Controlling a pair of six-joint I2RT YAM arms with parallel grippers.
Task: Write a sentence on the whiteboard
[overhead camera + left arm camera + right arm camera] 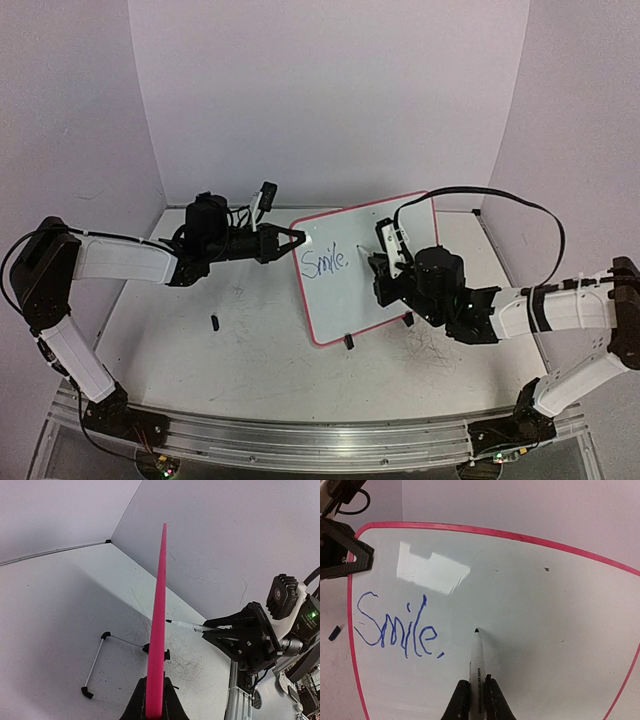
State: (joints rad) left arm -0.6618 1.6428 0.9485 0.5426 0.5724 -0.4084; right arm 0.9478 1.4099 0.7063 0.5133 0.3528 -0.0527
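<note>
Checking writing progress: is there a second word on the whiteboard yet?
No, the writing on the whiteboard reads only "Smile," with bare white after.

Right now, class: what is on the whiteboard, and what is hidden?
Blue writing, "Smile,", sits at the left of the whiteboard. The marker, held by the right gripper, points at bare board just right of it. The left gripper covers a bit of the left rim.

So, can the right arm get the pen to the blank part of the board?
Probably yes. The right pincer holds the pen with its tip at the board, just right of the word, and the white area beyond looks bare. The left pincer grips only the rim.
</note>
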